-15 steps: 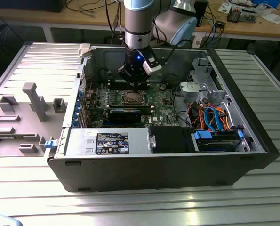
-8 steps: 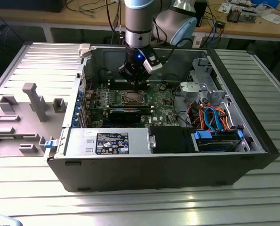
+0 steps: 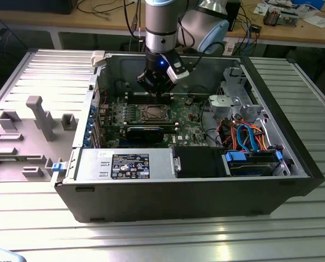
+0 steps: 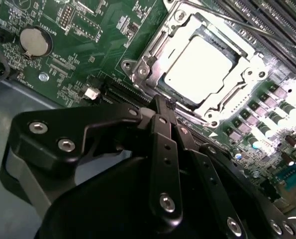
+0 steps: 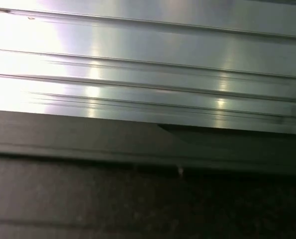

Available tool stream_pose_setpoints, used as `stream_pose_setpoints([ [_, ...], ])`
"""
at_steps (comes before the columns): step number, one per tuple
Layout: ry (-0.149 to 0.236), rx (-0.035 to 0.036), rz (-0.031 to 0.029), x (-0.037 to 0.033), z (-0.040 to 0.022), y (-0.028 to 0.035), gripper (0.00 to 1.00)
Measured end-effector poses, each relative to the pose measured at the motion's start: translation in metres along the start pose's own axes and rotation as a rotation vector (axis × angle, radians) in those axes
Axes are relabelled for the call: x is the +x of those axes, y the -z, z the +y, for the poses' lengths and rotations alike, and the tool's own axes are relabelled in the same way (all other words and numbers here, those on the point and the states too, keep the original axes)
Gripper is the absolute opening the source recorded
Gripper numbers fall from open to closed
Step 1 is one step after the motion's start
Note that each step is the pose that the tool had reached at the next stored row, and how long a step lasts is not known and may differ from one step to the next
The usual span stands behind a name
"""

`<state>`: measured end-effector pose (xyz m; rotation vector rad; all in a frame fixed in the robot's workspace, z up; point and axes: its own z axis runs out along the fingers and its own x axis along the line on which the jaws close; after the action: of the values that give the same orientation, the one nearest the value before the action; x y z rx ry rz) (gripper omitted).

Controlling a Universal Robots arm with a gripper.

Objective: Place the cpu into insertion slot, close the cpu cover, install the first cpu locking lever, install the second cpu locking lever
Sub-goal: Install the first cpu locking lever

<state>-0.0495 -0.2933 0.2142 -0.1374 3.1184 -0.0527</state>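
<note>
Already the cpu (image 4: pixel 200 64) lies flat in the insertion slot (image 4: pixel 138 69) of the green motherboard (image 4: pixel 88 45), its pale metal top showing through the window of the cpu cover (image 4: pixel 247 64), which seems to lie down around it. My gripper (image 4: pixel 160 107) hangs just beside the socket's edge, its fingers (image 4: pixel 162 144) pressed together with nothing between them.

By my reckoning the chip is light, stiff and fragile, with a smooth lid that would slip; I would take it by two opposite edges, never pressing on it. The cover looks like thin, springy metal, best pushed at its rim, and a locking lever would be a thin wire rod to hook near its free end.

Whether either lever is latched I cannot tell: glare washes out the socket's far side in the second wrist view. In the exterior view my own arm (image 3: pixel 162 33) hangs just beyond the socket inside the computer case (image 3: pixel 206 191). The contacts under the chip are hidden.
</note>
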Motion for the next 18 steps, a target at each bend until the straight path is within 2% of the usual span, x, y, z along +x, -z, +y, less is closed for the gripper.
stream_pose_setpoints([
  [18,0.000,0.0012,0.0001,0.0021,-0.0235,-0.0008,0.11],
])
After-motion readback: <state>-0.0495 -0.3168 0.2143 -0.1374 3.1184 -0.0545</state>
